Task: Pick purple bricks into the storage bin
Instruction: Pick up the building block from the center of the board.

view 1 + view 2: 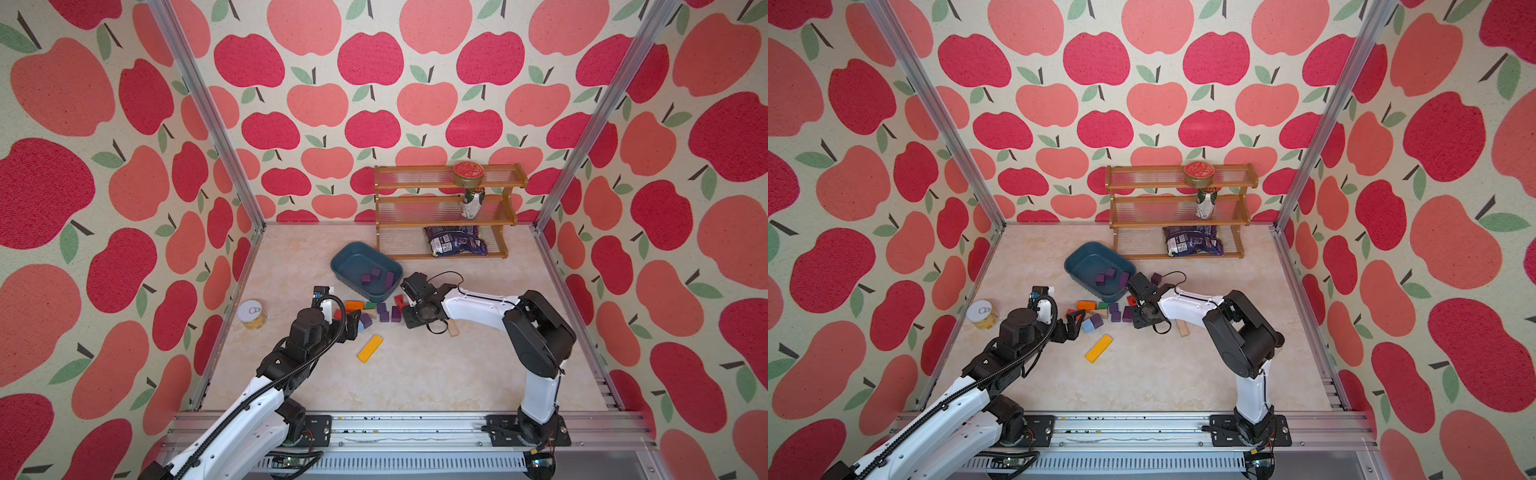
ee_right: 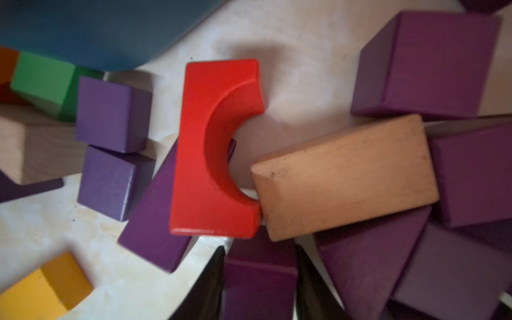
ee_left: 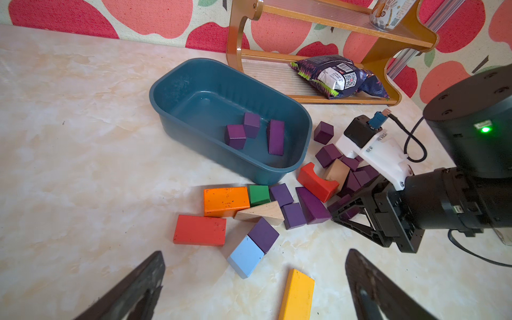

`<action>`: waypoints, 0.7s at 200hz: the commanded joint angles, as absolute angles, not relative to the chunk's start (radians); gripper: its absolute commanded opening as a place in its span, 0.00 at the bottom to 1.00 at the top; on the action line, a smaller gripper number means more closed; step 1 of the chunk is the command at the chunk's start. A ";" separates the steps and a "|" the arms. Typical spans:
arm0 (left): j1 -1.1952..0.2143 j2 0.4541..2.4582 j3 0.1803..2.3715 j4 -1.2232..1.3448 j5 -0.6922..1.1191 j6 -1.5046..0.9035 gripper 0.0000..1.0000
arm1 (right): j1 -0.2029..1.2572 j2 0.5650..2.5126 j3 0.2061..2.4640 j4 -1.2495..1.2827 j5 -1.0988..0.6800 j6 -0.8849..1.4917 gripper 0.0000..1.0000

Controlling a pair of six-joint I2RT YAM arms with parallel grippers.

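Nearest my base, a yellow block (image 1: 370, 349) lies flat and alone on the pale tabletop. Just past it my left end effector (image 3: 255, 252) hangs wide with nothing between its fingers; in its wrist view both fingers are cut off by the edge of the frame. Ahead of it a light-blue block (image 3: 246, 259) touches a purple cube, and a red block (image 3: 199, 230), an orange block (image 3: 225, 201), a green block (image 3: 259, 194) and a tan wedge (image 3: 263, 213) crowd together.

The loose purple bricks (image 3: 293, 214) lie in a heap on the right side of that group, just beside the near end of the storage bin (image 1: 351, 266). My right end effector (image 2: 260, 248) is down in the heap, its dark fingers pressed against both sides of one purple brick (image 2: 259, 282). That view is blurred, and the brick's lower part runs out of frame. A red arch block (image 2: 205, 155) and a tan wooden block (image 2: 346, 177) lie just beyond it. In both top views my right wrist covers much of the heap, so I cannot count the bricks there.

The bin holds three purple pieces (image 3: 276, 137) near its right end. Farthest back, against the apple-patterned wall, stands a wooden rack (image 1: 415, 199) with a snack bag (image 1: 455, 245) on its lowest shelf.
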State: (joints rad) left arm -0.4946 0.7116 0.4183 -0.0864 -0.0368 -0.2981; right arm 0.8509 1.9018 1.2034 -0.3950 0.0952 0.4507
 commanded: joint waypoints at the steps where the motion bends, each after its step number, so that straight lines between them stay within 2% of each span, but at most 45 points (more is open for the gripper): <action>1: -0.489 0.713 0.428 -0.113 -0.052 -0.303 0.99 | 0.856 1.931 1.229 -0.438 0.114 0.442 0.32; 42: -0.489 0.725 0.430 -0.106 -0.052 -0.302 0.99 | 0.856 1.923 1.234 -0.444 0.118 0.439 0.28; 140: -0.488 0.770 0.446 -0.083 -0.049 -0.289 0.99 | 0.862 1.788 1.279 -0.481 0.108 0.427 0.27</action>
